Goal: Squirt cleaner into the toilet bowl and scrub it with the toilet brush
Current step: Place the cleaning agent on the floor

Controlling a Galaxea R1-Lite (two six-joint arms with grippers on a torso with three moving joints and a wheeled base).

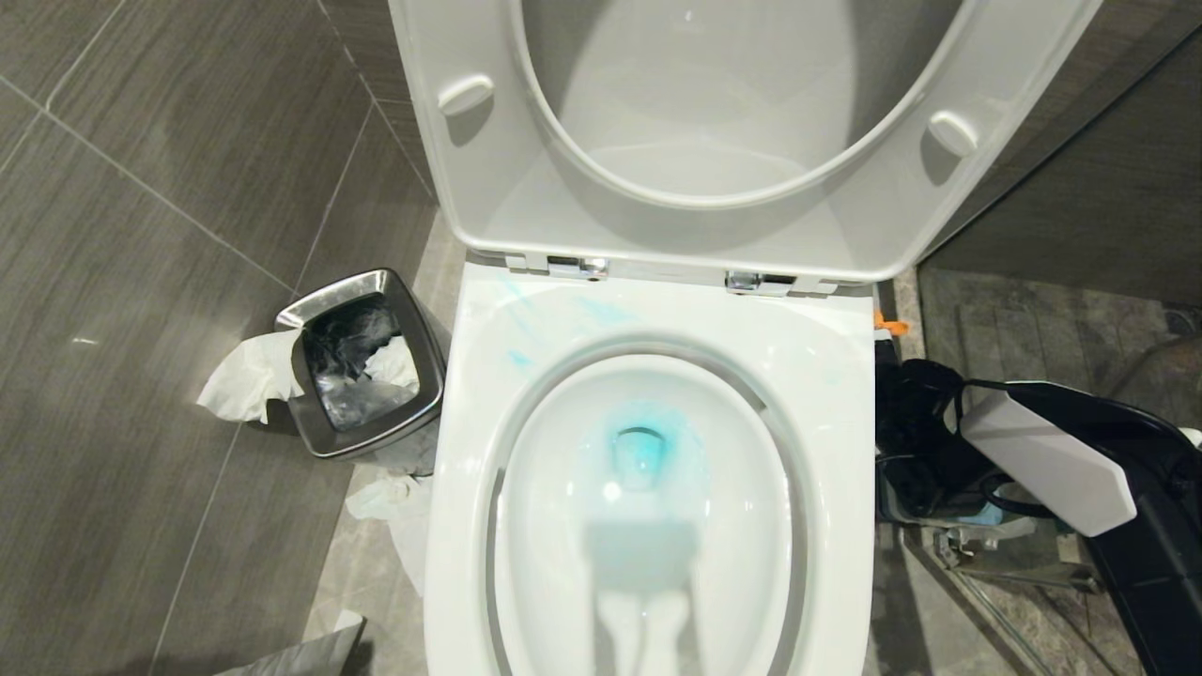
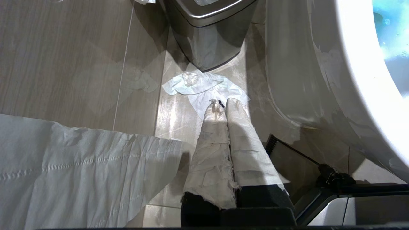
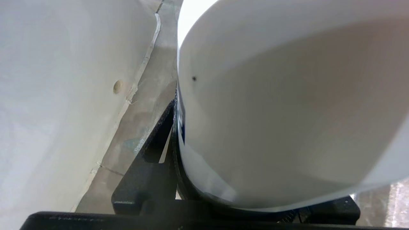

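Cleaner (image 3: 287, 111) sat clamped in the right tool, beside the toilet bowl (image 1: 845, 376) (blue liquid pooled inside). Left tool (image 2: 222, 107) hung pressed together near the bowl's other side.

From my seat the head view is bright and sharp: overhead light puts soft glare on the toilet bowl (image 1: 836, 376) rim and a grey shadow inside, toward its near edge. The floor tiles (image 1: 141, 282) are dimmer. In the right wrist view the cleaner (image 3: 287, 111) fills the lens, blurred, too close to focus.
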